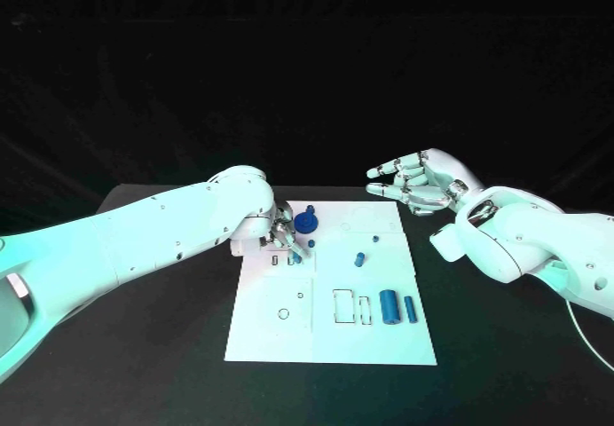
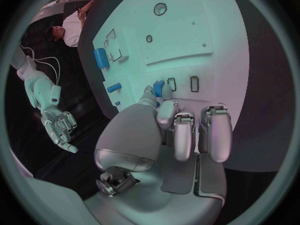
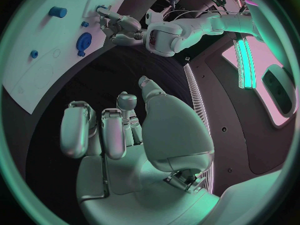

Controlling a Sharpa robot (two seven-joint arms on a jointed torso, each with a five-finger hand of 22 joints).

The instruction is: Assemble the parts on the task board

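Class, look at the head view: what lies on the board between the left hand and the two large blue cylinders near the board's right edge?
In the head view, between the left hand and the two large blue cylinders lies a small blue part on the white task board.

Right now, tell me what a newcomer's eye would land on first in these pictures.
First the white task board in the middle of the black table, with the left hand down on its far left part, fingers pinching a small blue part. Next the right hand, raised off the board's far right corner, holding nothing. Then two blue cylinders lying side by side near the board's right edge.
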